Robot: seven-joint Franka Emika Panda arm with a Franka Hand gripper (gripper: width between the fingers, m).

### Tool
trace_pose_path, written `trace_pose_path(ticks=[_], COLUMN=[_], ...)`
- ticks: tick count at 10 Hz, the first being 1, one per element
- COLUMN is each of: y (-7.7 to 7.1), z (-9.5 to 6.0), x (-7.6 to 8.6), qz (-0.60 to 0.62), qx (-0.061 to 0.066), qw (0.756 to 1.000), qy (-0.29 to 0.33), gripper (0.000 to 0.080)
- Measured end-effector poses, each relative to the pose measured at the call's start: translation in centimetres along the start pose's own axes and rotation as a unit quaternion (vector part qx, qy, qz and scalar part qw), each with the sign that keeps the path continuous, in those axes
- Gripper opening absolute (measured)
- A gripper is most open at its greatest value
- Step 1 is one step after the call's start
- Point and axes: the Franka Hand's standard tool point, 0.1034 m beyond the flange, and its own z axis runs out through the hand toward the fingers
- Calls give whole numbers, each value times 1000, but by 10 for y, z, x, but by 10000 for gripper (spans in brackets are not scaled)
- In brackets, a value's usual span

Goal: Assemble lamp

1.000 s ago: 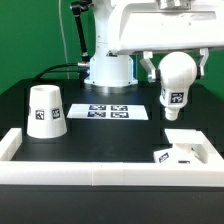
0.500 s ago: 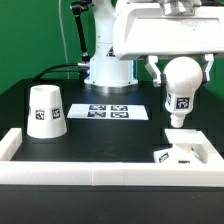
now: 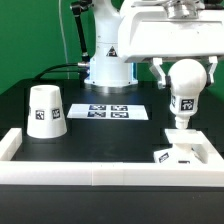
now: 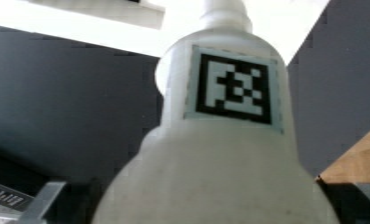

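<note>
My gripper (image 3: 185,72) is shut on the white ball-shaped bulb (image 3: 185,88), which hangs stem down with a tag facing the camera. The stem tip is just above the flat square base (image 3: 186,148) lying at the exterior view's right, by the white wall. The tapered shade (image 3: 45,111) stands on the table at the exterior view's left, far from the gripper. In the wrist view the bulb (image 4: 217,130) fills the picture, its tag facing the camera; the fingers show at the bottom corners.
The marker board (image 3: 113,111) lies flat mid-table before the arm's pedestal (image 3: 108,70). A raised white wall (image 3: 100,171) borders the front and sides of the black table.
The gripper has carried the bulb toward the exterior view's right and slightly lower, so that it now hangs over the base. The shade and the base have not moved.
</note>
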Motion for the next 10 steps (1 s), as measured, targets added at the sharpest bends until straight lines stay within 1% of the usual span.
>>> trace_pose_path(ticks=[7, 10], y=[-5, -5], z=[11, 16], x=[-11, -12], qz=[-3, -3], qx=[3, 4], qw=[1000, 1000], qy=[-11, -14], gripper=[579, 579])
